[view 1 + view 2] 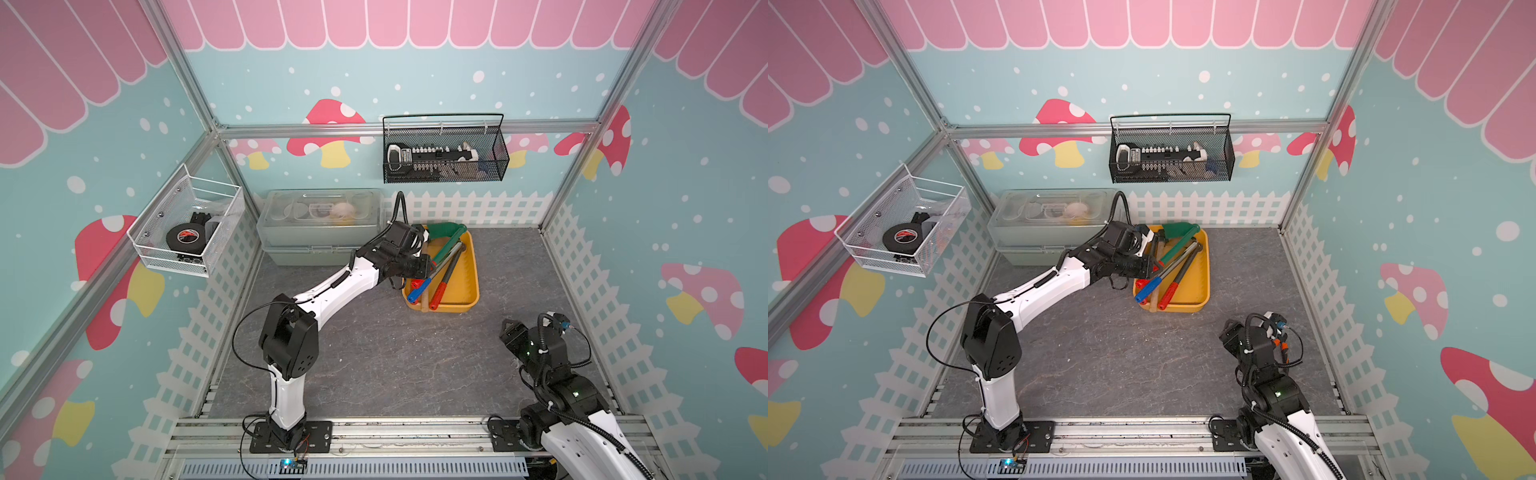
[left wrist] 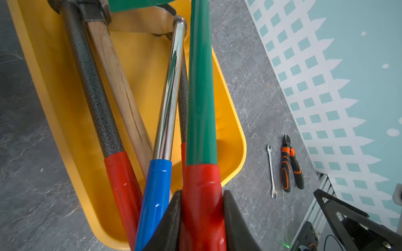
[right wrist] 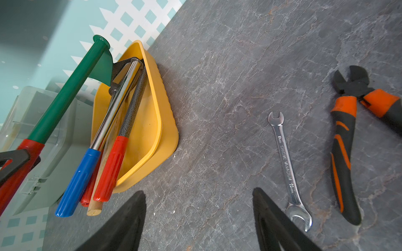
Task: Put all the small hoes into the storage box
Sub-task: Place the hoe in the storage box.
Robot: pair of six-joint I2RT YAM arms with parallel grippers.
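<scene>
The small hoe (image 1: pixel 448 244) has a green shaft, a green blade and a red grip. My left gripper (image 2: pixel 201 193) is shut on that red grip and holds the hoe (image 3: pixel 65 95) slanting above the storage box (image 1: pixel 473 274), a shallow yellow tray. The blade end is over the tray's far end, near the fence wall. The left wrist view shows the green shaft (image 2: pixel 201 97) crossing over the tray's wall (image 2: pixel 230 121). My right gripper (image 3: pixel 199 193) stands open over bare table at the front right, with nothing between its fingers.
Several long tools with blue (image 1: pixel 419 290), red and wooden handles lie in the tray. A spanner (image 3: pixel 287 167) and orange-black pliers (image 3: pixel 345 152) lie on the table by my right gripper. A grey-green lidded case (image 1: pixel 320 232) stands left of the tray. A black mesh basket (image 1: pixel 444 153) hangs on the back wall and a white one (image 1: pixel 187 228) on the left wall.
</scene>
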